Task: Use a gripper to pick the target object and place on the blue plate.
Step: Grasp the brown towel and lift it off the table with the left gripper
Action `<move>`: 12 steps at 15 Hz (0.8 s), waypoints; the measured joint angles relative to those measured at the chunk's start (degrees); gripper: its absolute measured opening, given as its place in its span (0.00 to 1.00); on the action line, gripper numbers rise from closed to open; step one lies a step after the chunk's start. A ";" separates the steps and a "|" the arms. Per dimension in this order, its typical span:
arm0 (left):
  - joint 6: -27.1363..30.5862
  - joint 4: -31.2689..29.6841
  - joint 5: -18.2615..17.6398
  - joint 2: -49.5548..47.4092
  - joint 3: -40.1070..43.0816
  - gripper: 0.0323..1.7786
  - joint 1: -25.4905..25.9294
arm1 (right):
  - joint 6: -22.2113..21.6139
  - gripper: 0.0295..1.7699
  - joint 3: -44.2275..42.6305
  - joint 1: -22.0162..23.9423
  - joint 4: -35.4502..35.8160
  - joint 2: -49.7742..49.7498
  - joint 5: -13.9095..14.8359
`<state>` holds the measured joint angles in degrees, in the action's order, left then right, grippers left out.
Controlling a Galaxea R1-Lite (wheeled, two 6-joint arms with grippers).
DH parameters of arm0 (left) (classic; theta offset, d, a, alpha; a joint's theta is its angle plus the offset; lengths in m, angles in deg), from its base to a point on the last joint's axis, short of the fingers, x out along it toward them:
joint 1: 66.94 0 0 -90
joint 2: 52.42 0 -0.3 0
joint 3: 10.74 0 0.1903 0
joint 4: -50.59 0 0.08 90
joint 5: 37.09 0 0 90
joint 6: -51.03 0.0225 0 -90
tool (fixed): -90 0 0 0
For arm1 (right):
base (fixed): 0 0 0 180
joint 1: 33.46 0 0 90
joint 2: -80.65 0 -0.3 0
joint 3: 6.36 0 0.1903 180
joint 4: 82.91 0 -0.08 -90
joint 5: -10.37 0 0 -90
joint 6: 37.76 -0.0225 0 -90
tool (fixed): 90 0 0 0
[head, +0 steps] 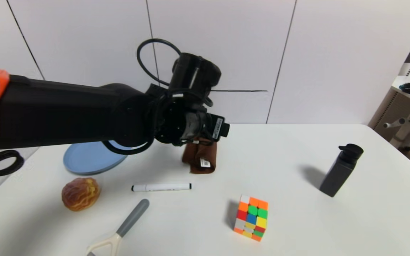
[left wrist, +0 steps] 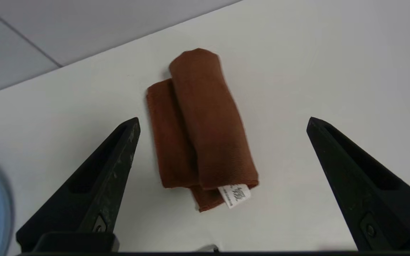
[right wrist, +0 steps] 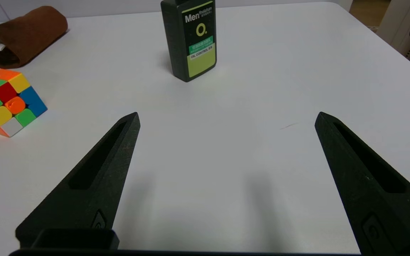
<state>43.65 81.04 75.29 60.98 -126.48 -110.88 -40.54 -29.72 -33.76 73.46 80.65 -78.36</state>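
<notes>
White tabletop (head: pixel 297 213), pale panelled wall behind, and the left gripper (left wrist: pixel 222 122) hovers right above the brown towel (left wrist: pixel 201 128), fingers spread wide to either side, touching nothing. That towel lies mid-table, just right of the blue plate (head: pixel 84 160). It looks soft, light and squashy; pinching across the thick roll's middle seems safest. Right gripper (right wrist: pixel 226 119) sits parked and splayed low over bare table, near the dark bottle (right wrist: pixel 189 39).

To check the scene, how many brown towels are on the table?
1. The brown towel lies rolled on the table, under the open left pincer, beside the blue plate. The arm may hide other things.
</notes>
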 joint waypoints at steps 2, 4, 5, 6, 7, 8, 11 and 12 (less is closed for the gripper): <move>-0.17 0.27 4.62 3.08 -2.47 0.95 -0.27 | 0.00 0.96 0.00 0.01 0.02 0.00 0.00; -0.98 0.29 5.67 5.51 -4.27 0.95 -0.27 | -0.02 0.96 0.00 0.00 0.02 0.00 -0.01; -2.12 0.27 5.78 6.72 -5.12 0.95 -0.24 | 0.00 0.96 0.00 0.01 0.00 0.00 0.02; -3.29 0.29 5.81 7.80 -5.81 0.95 -0.22 | 0.00 0.96 0.00 0.00 0.00 0.00 -0.01; -4.11 0.35 5.79 8.81 -6.25 0.95 -0.22 | 0.02 0.96 0.00 0.00 0.02 0.00 0.00; -4.36 0.40 5.73 9.84 -6.47 0.95 -0.13 | -0.02 0.96 0.00 0.00 0.02 0.00 0.02; -5.57 0.35 5.75 12.42 -6.69 0.95 0.66 | -0.02 0.96 0.00 -0.02 0.00 0.00 0.02; -6.01 0.33 5.75 13.09 -6.61 0.95 0.88 | 0.00 0.96 0.00 0.00 0.00 0.00 0.00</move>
<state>37.64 81.37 81.04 74.07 -133.09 -110.00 -40.54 -29.72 -33.76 73.46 80.65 -78.36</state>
